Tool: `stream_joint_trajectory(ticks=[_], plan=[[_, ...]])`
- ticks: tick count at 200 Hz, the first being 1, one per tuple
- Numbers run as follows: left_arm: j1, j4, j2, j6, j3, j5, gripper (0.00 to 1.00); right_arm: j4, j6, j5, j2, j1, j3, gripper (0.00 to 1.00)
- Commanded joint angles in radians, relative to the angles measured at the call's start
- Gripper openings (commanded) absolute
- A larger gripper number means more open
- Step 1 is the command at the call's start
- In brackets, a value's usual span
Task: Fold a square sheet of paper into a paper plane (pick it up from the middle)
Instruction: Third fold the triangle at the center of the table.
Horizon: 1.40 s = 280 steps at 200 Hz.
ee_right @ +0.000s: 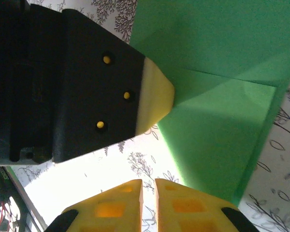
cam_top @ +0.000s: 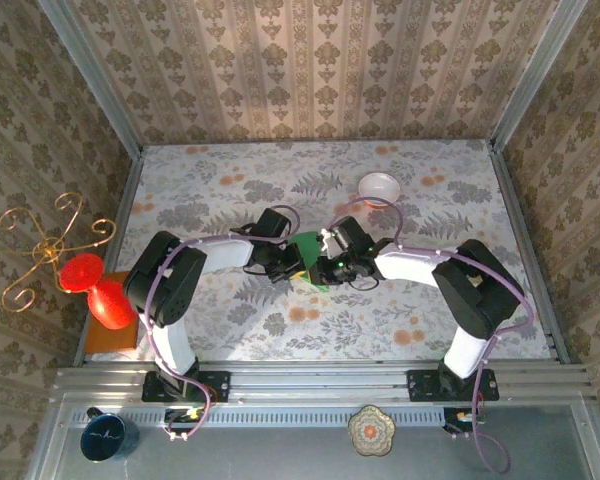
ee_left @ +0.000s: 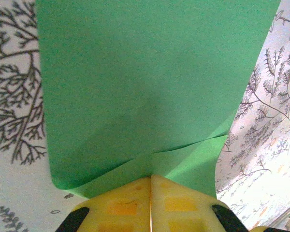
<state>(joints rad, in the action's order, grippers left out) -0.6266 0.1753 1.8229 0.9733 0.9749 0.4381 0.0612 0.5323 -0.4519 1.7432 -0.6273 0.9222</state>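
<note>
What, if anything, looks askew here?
The square sheet of paper is pinched in the left pincer, lifted and bent over on itself. The overlapping flap's edge runs slanted rather than square to the sheet's sides, so the fold looks skewed. Nothing else stands out.

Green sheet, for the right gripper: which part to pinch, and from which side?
Probably the free folded edge of the green sheet nearest the right gripper, approached edge-on, away from where the left gripper is shut on it. It is thin folded paper, so only an edge gives the jaws two faces.
</note>
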Motion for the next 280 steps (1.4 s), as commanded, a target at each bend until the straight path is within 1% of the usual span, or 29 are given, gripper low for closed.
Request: stream_joint_trajectory(ticks=[1,46,126,178,207,244,280], plan=[[0.007,0.055,0.047,-0.031,0.004,-0.020,0.10,0.013,0.015,-0.020,0.034,-0.005,0.038,0.16],[0.007,0.048,0.041,-0.037,0.005,-0.002,0.10,0.045,0.017,0.026,0.074,-0.005,0.065,0.15],[0.007,0.023,0.030,-0.038,0.007,0.031,0.11,0.087,0.020,0.050,0.109,-0.003,0.073,0.14],[0.007,0.020,0.033,-0.035,0.002,0.027,0.11,0.092,0.019,0.059,0.117,-0.002,0.066,0.14],[0.010,0.045,0.038,-0.033,0.002,0.009,0.11,0.094,0.020,0.060,0.120,-0.002,0.063,0.14],[0.018,0.084,0.049,-0.034,-0.001,-0.018,0.10,0.107,0.017,0.059,0.111,0.004,0.055,0.14],[0.019,0.105,0.062,-0.041,0.003,-0.027,0.10,0.124,0.000,0.031,0.049,0.014,0.031,0.14]])
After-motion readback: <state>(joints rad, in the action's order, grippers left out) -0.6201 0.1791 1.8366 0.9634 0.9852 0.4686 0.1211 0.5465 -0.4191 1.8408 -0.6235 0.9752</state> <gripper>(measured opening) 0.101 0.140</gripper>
